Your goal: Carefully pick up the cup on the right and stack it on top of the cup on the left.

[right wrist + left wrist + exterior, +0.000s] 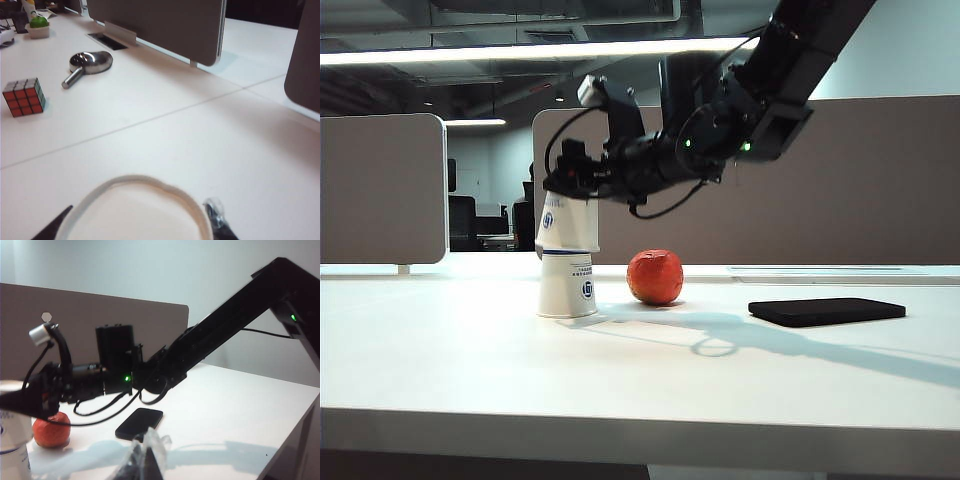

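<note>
**Two cups stacked, right arm at the top one**

Bare white table (640, 400) fills the near half of the exterior view, its front edge running straight across. Farther back, left of centre, one upside-down paper cup (567, 286) stands on the table with a second cup (566, 225) sitting over it. The right gripper (563, 183) reaches across from the right, its fingers spread wide on either side of the upper cup's top; in the right wrist view the cup's round rim (135, 200) lies between the finger tips. Whether they press it, I cannot tell. Just right of the cups sits a red fruit (654, 277), and farther right a black phone (826, 311), with open table between. The left gripper (142, 465) shows only as a dark blur, but it is shut.
</note>
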Motion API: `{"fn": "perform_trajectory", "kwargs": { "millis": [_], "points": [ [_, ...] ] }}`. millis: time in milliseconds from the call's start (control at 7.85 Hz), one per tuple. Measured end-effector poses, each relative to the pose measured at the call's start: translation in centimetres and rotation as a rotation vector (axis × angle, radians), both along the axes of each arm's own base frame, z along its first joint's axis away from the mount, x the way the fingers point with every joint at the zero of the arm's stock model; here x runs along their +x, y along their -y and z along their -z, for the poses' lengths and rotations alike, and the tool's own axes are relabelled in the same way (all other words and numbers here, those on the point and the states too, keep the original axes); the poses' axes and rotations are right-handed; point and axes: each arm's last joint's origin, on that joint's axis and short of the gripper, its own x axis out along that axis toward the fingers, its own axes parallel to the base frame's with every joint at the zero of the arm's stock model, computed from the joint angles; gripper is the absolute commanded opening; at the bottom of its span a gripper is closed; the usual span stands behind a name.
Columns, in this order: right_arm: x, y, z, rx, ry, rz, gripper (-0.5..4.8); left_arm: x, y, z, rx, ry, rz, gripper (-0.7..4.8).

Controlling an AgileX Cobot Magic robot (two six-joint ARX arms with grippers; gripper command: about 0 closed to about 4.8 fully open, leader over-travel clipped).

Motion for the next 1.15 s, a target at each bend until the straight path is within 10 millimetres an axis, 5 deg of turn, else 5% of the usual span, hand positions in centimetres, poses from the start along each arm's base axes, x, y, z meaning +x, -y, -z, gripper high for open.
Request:
{"fn": "perform_trajectory", "kwargs": {
  "millis": [255,1146],
  "points": [
    [0.4,-0.2,2.4,-0.032,-0.051,0.003,3.19,0.0,0.0,0.0,0.000,-0.001,0.000,-0.05],
    [0.5,-0.2,3.7,-0.075,-0.113,0.024,3.19,0.0,0.0,0.0,0.001,-0.001,0.003,-0.05]
  ]
}}
